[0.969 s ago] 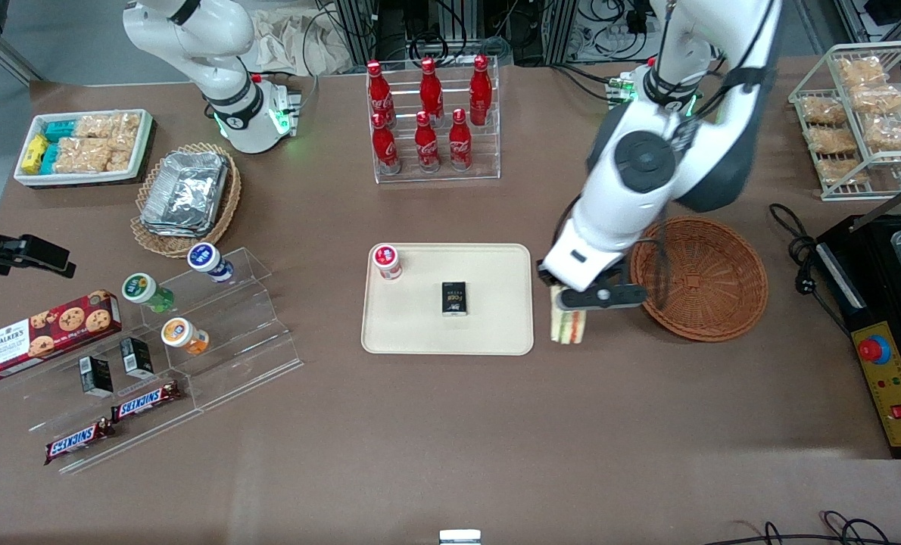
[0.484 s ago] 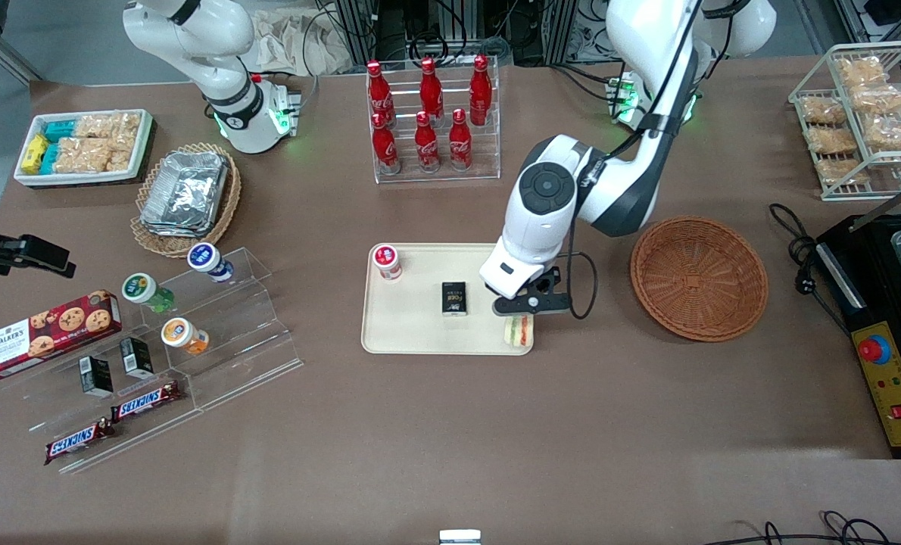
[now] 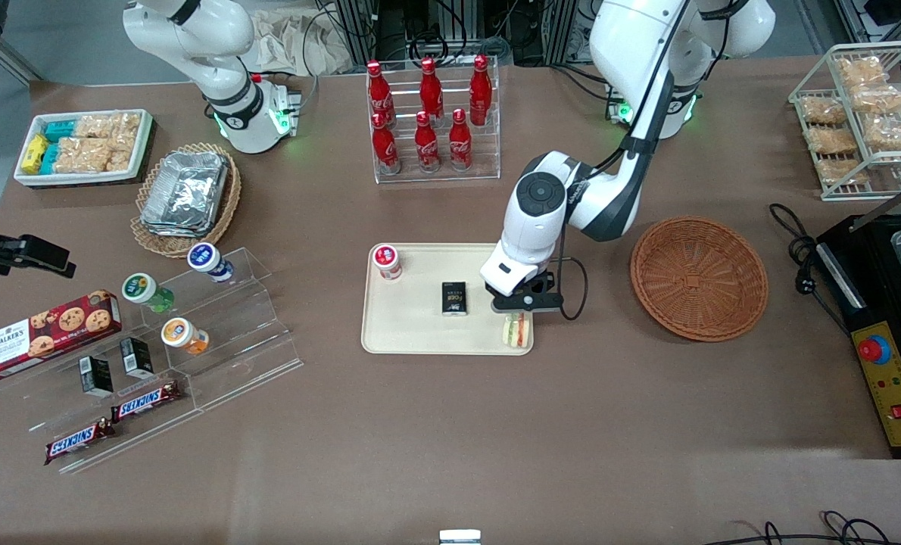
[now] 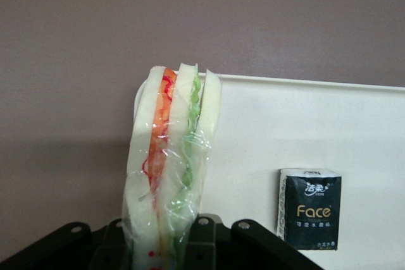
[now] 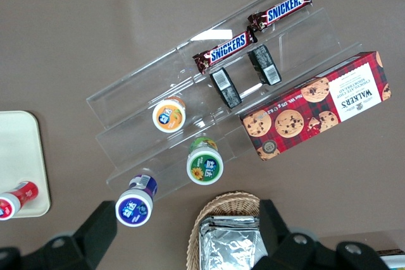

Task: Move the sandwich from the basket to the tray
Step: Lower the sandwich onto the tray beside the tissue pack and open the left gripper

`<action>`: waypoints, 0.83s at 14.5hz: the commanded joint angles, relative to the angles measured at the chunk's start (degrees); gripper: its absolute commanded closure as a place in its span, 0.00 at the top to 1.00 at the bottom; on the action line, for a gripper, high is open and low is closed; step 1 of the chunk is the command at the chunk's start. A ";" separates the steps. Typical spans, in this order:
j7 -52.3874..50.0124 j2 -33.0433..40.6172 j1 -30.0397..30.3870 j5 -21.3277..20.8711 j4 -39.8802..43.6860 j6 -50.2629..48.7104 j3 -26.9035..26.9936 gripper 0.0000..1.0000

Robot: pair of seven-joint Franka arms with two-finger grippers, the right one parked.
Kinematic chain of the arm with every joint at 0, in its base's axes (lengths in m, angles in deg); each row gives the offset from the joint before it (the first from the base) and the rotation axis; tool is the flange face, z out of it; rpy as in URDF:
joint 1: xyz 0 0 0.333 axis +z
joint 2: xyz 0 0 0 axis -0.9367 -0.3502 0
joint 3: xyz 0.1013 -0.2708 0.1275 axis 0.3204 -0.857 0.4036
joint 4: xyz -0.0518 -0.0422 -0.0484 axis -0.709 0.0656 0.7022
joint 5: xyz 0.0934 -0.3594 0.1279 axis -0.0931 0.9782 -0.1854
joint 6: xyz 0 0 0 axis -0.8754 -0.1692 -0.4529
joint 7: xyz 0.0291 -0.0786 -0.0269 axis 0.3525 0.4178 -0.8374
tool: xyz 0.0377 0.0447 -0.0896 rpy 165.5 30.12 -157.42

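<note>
Sandwich (image 3: 517,331): triangular wedge, three pale bread slices with a red-orange layer and a green layer between them, sealed in crinkled clear wrap. It stands on edge over the tray's corner nearest the front camera, toward the working arm's end. In the wrist view (image 4: 172,156) the layers run lengthwise away from the gripper and the wedge leans slightly.

Gripper (image 3: 522,306): black, two-fingered, pressed onto the sandwich from both flat sides. It sits low over the tray's corner; whether the sandwich touches the tray surface cannot be told.

Tray (image 3: 413,333): flat cream-beige plastic rectangle, rounded corners, low rim, smooth matte surface; seen in the wrist view (image 4: 304,124) as a pale sheet against the brown table.

Pack (image 3: 454,297): small black rectangular packet with gold lettering, lying flat near the tray's middle, near the sandwich but apart from it (image 4: 310,208).

Bottle (image 3: 387,261): small, red-capped, on the tray's corner toward the parked arm's end, farther from the front camera.

Basket (image 3: 698,278): round, shallow, reddish-brown woven wicker with radiating ribs, on the table well apart from the tray, toward the working arm's end.

Arm (image 3: 572,200): white with dark joint covers, reaching from its base down over the tray, elbow bent, wrist pointing downward.
</note>
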 commanded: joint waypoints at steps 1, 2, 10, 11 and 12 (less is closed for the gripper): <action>-2.62 -2.41 -1.71 0.76 0.09 3.65 0.50 0.00; -2.81 -3.21 -1.71 0.76 0.01 4.71 -0.19 0.00; -2.54 -3.57 -1.71 0.67 -3.86 7.79 -0.64 0.01; -2.72 -3.65 -1.62 0.67 -3.77 7.79 -0.64 0.23; -2.81 -3.66 -1.62 0.67 -3.60 7.79 -0.73 0.91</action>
